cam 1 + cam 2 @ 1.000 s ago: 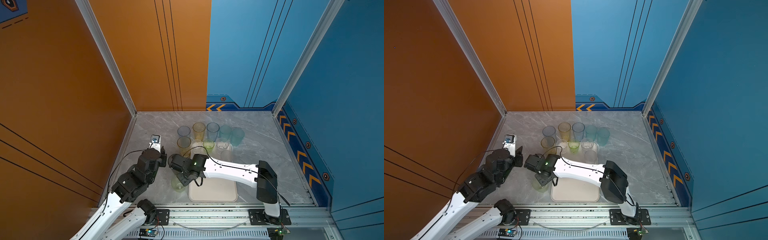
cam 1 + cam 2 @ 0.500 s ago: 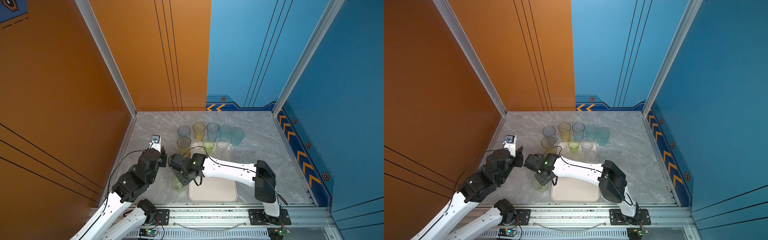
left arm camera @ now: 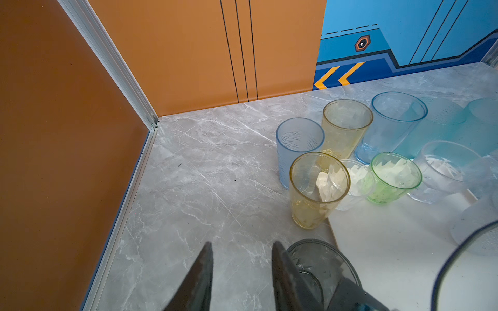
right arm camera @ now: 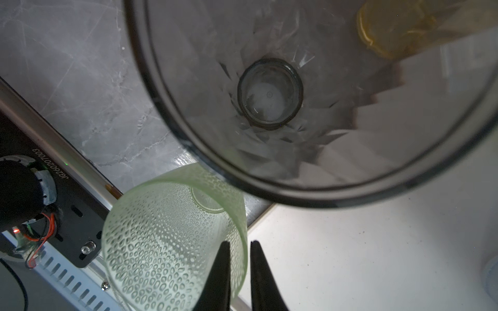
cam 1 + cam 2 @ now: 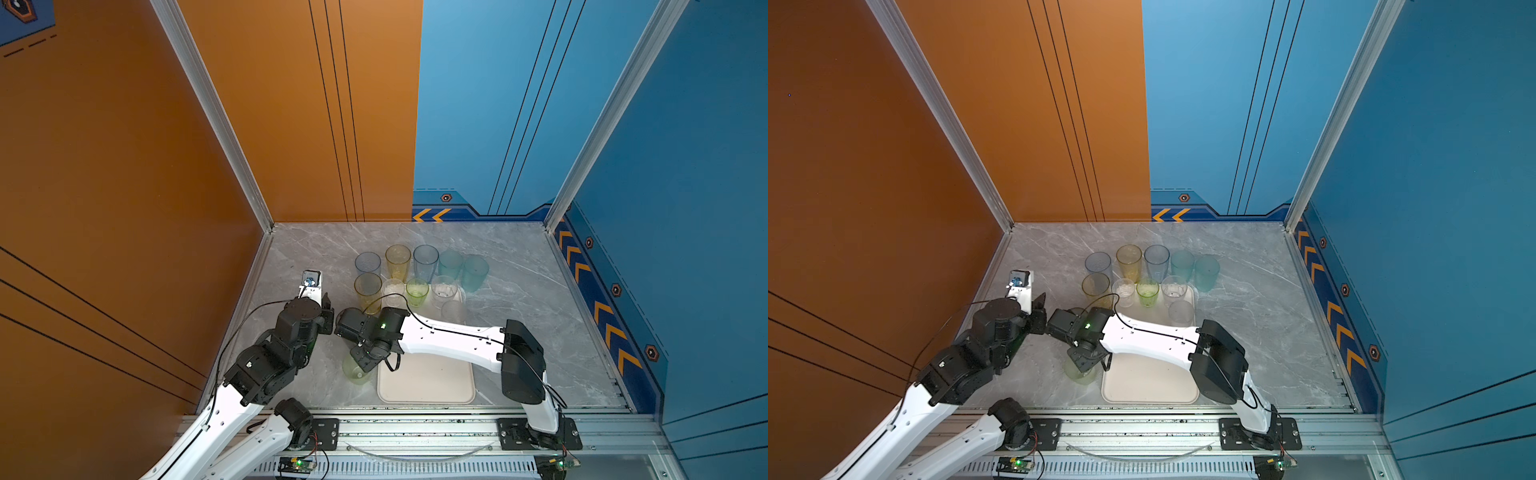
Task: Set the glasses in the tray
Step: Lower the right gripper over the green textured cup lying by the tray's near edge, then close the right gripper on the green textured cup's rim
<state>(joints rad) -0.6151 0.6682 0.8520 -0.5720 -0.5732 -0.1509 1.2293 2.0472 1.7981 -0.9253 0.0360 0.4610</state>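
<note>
The cream tray (image 5: pixel 428 382) lies at the table's near middle. A pale green dimpled glass (image 5: pixel 355 370) (image 4: pixel 172 242) stands on the table just left of the tray's near corner. My right gripper (image 4: pixel 239 243) reaches down over it, one finger inside and one outside, closing on its rim wall. A smoky grey glass (image 3: pixel 320 258) (image 4: pixel 269 94) stands by the tray's left edge. My left gripper (image 3: pixel 241 243) hovers open beside it, holding nothing. Short clear and green glasses (image 5: pixel 417 291) stand at the tray's far end. Tall yellow, blue and teal glasses (image 5: pixel 397 259) stand on the table behind.
The orange wall (image 5: pixel 166 249) and its metal edge rail run close along the left arm. A tall yellow glass (image 3: pixel 318 188) stands just ahead of the left gripper, off the tray. The right arm (image 5: pixel 449 336) lies across the tray's middle. The mounting rail (image 5: pixel 415 428) borders the near edge.
The right gripper's jaws have narrowed around the green glass's rim. The right arm's elbow shifted slightly left. The left arm has held still.
</note>
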